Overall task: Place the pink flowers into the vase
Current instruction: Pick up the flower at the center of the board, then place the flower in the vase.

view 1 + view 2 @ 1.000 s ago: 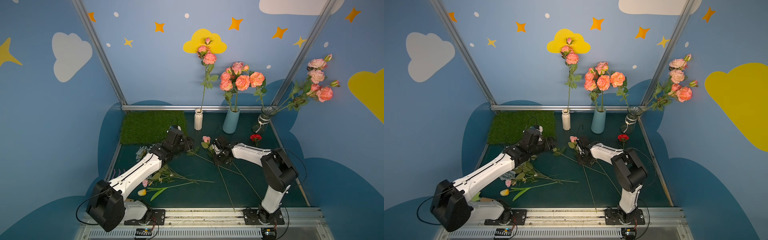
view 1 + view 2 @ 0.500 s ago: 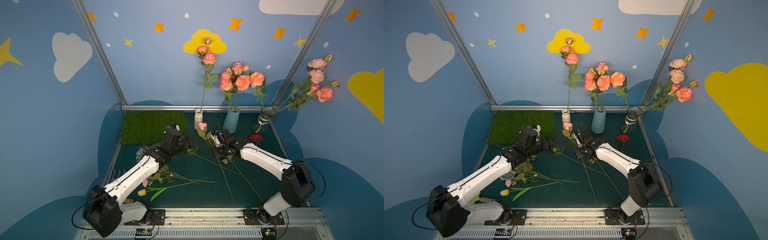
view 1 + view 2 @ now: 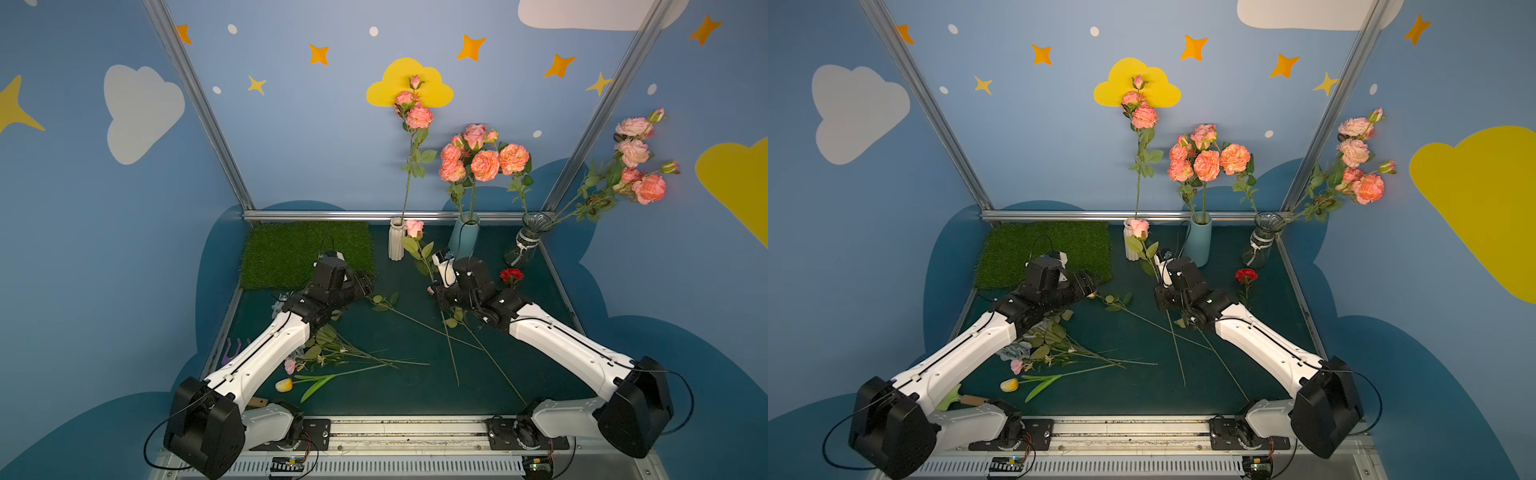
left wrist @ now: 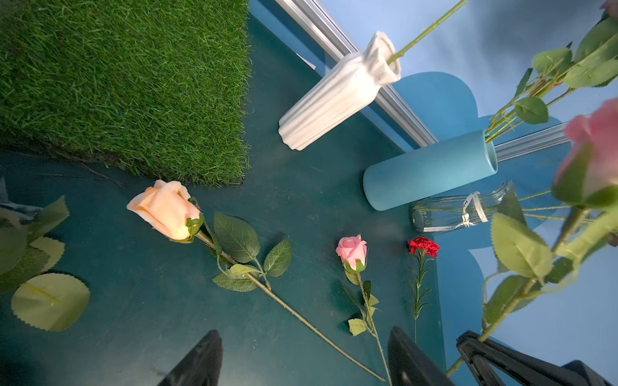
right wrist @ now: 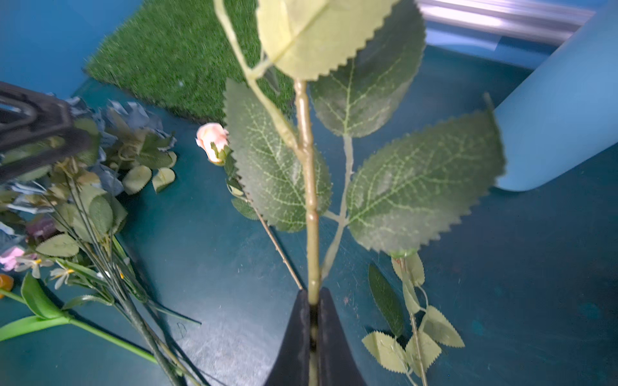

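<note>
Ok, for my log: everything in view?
ribbed ceramic vase: 1, white, back; holds pink stem
cylindrical vase: 1, blue, back; holds pink bunch
glass vase: 1, clear, back right; holds pink spray
large leafy rose: 1, peach-pink, centre
small rosebud: 1, pink, centre
small carnation: 1, red, right
artificial grass patch: 1, green, back left
loose flower pile: 1, multicoloured, front left
left end effector: 1, black, open
right end effector: 1, black, shut on pink rose

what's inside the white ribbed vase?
One thin green stem rises from the mouth of the white ribbed vase, topped by pink blooms. Its opaque wall hides the stem's lower end.
</note>
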### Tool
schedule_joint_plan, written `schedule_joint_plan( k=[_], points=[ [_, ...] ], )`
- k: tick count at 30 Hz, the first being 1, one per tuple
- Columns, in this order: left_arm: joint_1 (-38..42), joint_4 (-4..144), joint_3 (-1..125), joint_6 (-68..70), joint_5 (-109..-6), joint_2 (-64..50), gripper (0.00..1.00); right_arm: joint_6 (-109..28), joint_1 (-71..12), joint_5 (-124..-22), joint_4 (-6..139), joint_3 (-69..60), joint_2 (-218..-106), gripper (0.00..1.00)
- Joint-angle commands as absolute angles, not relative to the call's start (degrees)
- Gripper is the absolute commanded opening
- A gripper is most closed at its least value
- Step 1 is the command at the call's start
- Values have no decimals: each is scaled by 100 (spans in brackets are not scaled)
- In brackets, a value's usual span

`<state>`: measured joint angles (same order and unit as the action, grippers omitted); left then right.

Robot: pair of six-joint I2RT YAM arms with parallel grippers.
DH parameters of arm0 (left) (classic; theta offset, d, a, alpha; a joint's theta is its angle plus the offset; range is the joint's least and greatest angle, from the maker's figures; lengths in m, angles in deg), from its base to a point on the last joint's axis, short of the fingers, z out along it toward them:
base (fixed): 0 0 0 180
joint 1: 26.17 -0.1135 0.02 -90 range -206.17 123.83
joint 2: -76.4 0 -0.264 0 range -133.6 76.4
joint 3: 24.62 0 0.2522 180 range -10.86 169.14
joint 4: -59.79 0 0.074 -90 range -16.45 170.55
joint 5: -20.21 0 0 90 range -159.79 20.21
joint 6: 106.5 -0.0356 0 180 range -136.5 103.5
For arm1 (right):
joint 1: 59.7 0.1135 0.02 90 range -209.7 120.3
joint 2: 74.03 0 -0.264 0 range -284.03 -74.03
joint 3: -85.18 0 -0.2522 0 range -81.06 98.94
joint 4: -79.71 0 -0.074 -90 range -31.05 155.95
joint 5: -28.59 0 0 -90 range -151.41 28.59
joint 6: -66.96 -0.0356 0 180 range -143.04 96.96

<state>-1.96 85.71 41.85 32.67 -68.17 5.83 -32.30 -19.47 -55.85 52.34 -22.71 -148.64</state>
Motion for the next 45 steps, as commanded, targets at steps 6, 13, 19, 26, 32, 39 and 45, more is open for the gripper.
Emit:
schedule_joint_plan(
  k=[6,13,19,26,32,39,45],
  points=[
    [-460,8456,3977,3281,-6411,642,78,-2735,-1922,-5215,7711,-2564,-14460,0],
    [-628,8303,3898,3255,-6211,543,78,-2301,-1949,-5152,8001,-1446,-14962,0],
    [-664,8190,3854,3170,-6205,514,78,-2028,-2105,-5313,8395,-460,-15498,0],
    [-664,8207,3853,3027,-6311,421,78,-1726,-2181,-5662,9054,395,-16094,0],
    [-665,8275,3881,2913,-6378,575,78,-1479,-2260,-5999,9642,943,-16683,0],
    [-664,8298,3906,2794,-6553,521,78,-1641,-2477,-6472,9584,2143,-17581,0],
    [-669,8148,3896,2791,-6541,321,78,-1899,-2645,-6774,9230,3194,-18337,0]
  ],
)
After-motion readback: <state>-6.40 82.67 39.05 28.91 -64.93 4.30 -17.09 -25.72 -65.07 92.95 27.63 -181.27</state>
